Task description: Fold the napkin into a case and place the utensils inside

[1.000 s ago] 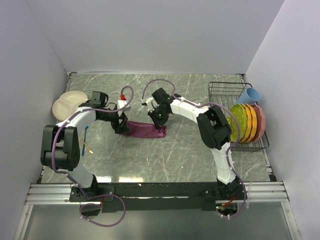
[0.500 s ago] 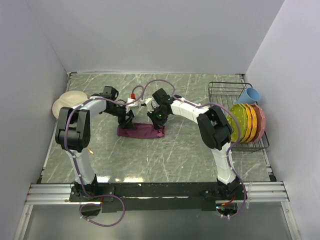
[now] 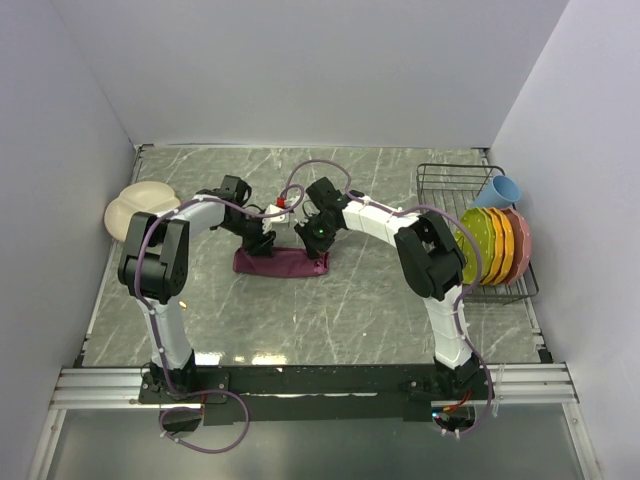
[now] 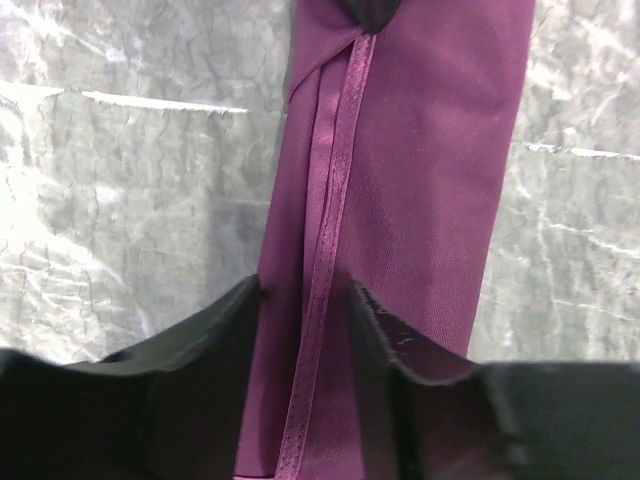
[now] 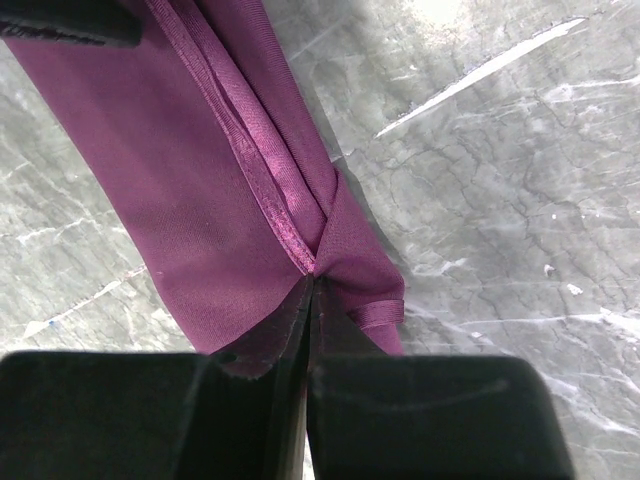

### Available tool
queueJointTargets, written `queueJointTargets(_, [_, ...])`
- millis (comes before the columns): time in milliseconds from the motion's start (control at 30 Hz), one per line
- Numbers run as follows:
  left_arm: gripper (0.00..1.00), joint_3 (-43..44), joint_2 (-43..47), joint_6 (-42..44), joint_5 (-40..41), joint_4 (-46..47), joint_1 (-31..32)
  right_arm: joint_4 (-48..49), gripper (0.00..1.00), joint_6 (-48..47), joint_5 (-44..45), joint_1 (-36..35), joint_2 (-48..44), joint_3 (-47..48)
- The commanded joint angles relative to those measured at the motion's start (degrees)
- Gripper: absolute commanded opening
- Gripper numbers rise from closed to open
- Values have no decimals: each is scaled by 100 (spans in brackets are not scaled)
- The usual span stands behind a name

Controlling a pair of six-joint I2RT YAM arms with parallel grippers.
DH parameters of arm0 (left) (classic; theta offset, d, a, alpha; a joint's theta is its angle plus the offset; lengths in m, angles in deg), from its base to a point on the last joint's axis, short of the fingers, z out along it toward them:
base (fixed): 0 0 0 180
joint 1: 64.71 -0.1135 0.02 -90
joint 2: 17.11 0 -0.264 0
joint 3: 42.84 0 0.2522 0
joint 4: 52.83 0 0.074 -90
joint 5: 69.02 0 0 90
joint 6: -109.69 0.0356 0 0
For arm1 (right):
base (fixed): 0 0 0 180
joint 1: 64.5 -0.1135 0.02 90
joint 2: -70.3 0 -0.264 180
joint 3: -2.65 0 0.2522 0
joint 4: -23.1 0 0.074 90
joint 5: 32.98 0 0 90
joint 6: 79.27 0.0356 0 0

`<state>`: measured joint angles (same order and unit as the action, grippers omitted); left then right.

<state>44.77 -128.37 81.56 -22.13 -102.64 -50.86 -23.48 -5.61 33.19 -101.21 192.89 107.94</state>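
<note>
The napkin [image 3: 283, 264] lies as a long narrow maroon-purple strip, the case, at the table's middle. In the left wrist view the strip [image 4: 430, 170] runs up the frame with a stitched hem along its left side. My left gripper [image 3: 262, 243] hovers over the strip's left part, and its fingers [image 4: 300, 300] stand apart on either side of the hem. My right gripper [image 3: 318, 237] is at the strip's right end and its jaws [image 5: 312, 285] are shut, pinching a bunched corner of the cloth [image 5: 200, 190]. The blue fork is hidden behind the left arm, and only the tip of the gold spoon shows beside it.
A cream divided plate [image 3: 133, 208] sits at the far left. A wire dish rack [image 3: 445, 185] with coloured plates [image 3: 492, 245] and a blue cup [image 3: 501, 189] stands at the right. Grey walls close in on three sides.
My left arm has swung right and its gripper has moved from the strip's raised left end to over the strip. The cloth's left end now lies flat. The right gripper has stayed put.
</note>
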Motion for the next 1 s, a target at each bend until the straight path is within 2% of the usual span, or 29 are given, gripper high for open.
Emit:
queueJointTargets(0, [42,-10,-45,168,92,134,48,-32,6,-1,-183,6,-191,-135])
queueJointTargets(133, [30,-37,-71,185,154,160,109,-49,9,174,-306,41,-252,-30])
queueJointTargets(333, [22,-28,-89,159,215,195,136,-189,15,499,-402,85,-297,242])
queueJointTargets(433, [21,-10,-106,124,224,213,136,-269,25,684,-446,111,-279,401])
queueJointTargets(567, [23,-37,-62,80,216,239,136,-409,41,983,-411,234,-253,682])
queueJointTargets(667, [25,-10,-36,10,163,239,136,-523,46,1220,-429,365,-226,893])
queueJointTargets(800, [31,69,-10,-122,58,222,127,-603,47,1449,-490,497,-331,1016])
queueJointTargets(900, [44,113,61,-376,-39,344,92,-603,46,1624,-709,603,-480,868])
queueJointTargets(967, [51,200,157,-665,-92,458,57,-533,41,1923,-1024,673,-577,710])
